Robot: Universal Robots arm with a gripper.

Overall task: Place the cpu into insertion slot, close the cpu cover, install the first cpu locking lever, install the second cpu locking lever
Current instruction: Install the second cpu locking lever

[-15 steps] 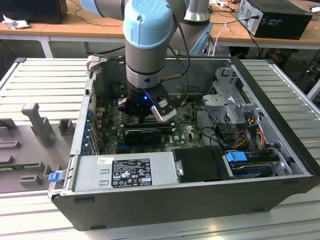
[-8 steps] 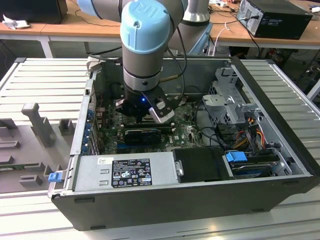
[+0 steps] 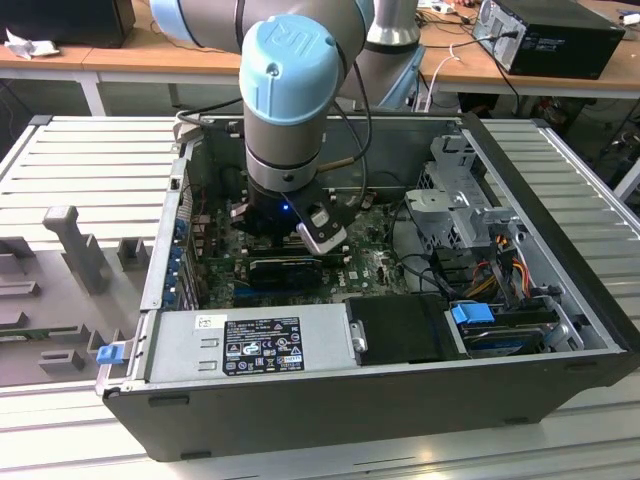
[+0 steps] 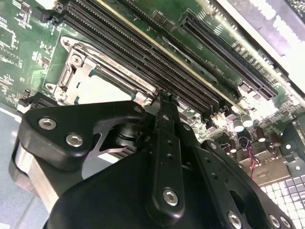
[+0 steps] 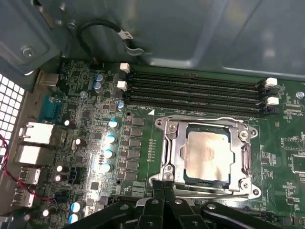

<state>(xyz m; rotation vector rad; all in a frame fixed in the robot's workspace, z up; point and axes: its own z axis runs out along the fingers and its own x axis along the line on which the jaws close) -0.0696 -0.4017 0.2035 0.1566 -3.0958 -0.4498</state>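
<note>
In the exterior view, the gripper (image 3: 283, 228) is lowered inside the open computer case (image 3: 560, 330), over the green motherboard (image 3: 375, 268) at the case's middle. In the second wrist view, its black fingers (image 4: 164, 107) are pressed together on nothing, tips just beside the near edge of the insertion slot (image 4: 64, 78). In the first wrist view, the cpu (image 5: 206, 156), a flat square with a pale metallic face, is seated in the slot under the closed silvery cpu cover (image 5: 172, 143), its long sides at right angles to the black memory slots (image 5: 195, 90).

No print could be read for certain: the white-and-black rectangular sticker label (image 3: 262, 347) on the grey metal power supply box (image 3: 320, 335) carried lines too small to make out.
</note>
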